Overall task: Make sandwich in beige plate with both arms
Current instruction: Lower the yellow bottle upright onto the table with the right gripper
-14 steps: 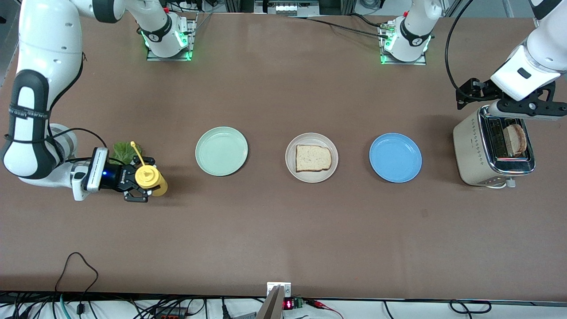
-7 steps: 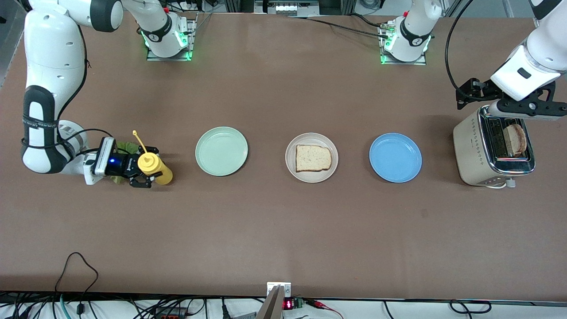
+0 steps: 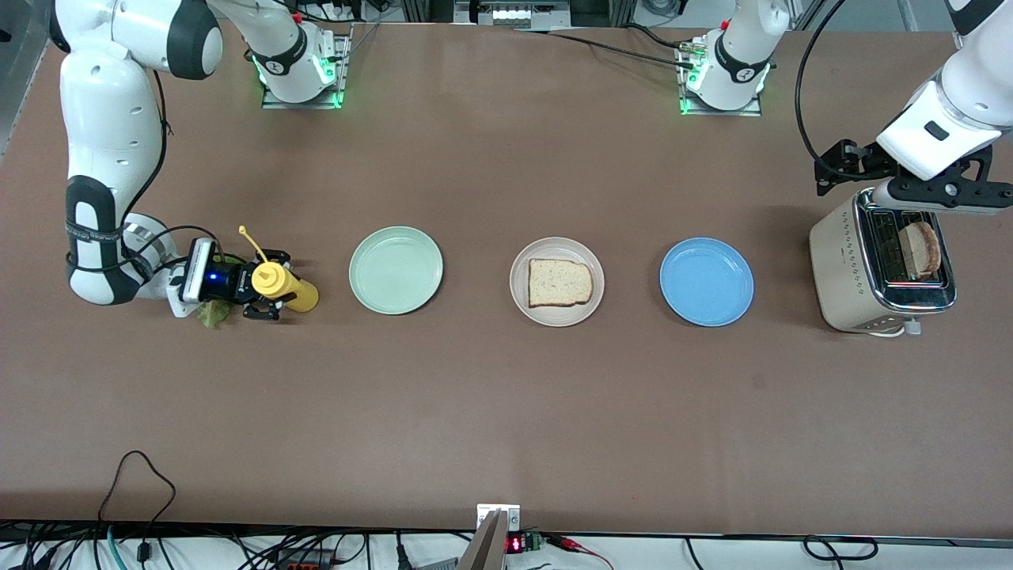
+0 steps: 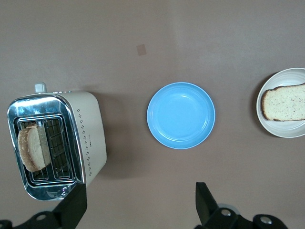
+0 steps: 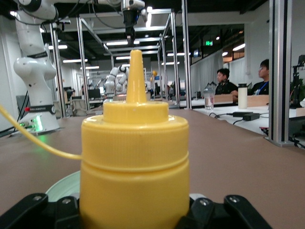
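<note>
Beige plate (image 3: 557,310) mid-desk, one bread slice (image 3: 559,283) on it. Right gripper (image 3: 265,296) at right arm's end, fingers clamping yellow sauce bottle (image 3: 278,284); lettuce (image 3: 210,313) beneath. Left gripper (image 4: 138,202) over toaster (image 3: 847,269), fingers spread, second slice (image 3: 923,247) in slot. Step: sauce. Next: release bottle left of green plate.

light: bright, even, overhead | shadows: soft, short | glare: toaster (image 3: 882,273) chrome | blur: none

The right claw (image 3: 265,297) sits low and sideways, fingers clamped, while the left claw (image 3: 922,190) waits aloft, fingers spread.
</note>
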Controlling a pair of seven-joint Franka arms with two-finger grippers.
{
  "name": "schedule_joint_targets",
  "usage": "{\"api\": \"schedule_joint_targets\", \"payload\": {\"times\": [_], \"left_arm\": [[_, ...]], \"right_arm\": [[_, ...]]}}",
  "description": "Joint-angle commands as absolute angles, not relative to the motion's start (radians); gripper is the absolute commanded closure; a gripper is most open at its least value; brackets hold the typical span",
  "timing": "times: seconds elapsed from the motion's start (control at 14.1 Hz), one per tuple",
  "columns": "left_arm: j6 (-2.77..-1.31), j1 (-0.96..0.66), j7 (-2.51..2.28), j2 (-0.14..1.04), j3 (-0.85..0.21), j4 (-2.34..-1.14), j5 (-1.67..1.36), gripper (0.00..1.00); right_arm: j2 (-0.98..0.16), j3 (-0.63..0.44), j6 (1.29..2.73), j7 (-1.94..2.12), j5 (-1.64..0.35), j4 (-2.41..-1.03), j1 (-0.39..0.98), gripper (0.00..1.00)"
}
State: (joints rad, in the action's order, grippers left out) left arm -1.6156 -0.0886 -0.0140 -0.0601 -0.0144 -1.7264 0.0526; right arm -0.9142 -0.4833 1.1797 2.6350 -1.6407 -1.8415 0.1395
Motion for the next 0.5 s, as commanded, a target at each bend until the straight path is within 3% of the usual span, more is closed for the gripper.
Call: {"api": "schedule_joint_targets", "payload": {"times": [0.0, 0.28, 0.35, 0.43], "left_arm": [[-1.592, -0.091, -0.023, -0.049, -0.012, -1.697, 0.046, 0.0], [-1.592, -0.091, -0.021, -0.049, -0.012, -1.697, 0.046, 0.0], [-1.592, -0.091, -0.021, -0.049, -0.012, -1.697, 0.046, 0.0], [-1.592, -0.091, -0.021, -0.049, -0.012, -1.697, 0.046, 0.0]], "right_arm": [[-0.911, -0.468, 1.164, 2.634, -1.651, -1.862, 0.127, 0.75], [-0.91, -0.468, 1.166, 2.634, -1.651, -1.861, 0.126, 0.71], [-0.91, -0.468, 1.167, 2.634, -1.651, -1.861, 0.126, 0.67], [-0.911, -0.468, 1.167, 2.634, -1.651, -1.858, 0.126, 0.53]]}}
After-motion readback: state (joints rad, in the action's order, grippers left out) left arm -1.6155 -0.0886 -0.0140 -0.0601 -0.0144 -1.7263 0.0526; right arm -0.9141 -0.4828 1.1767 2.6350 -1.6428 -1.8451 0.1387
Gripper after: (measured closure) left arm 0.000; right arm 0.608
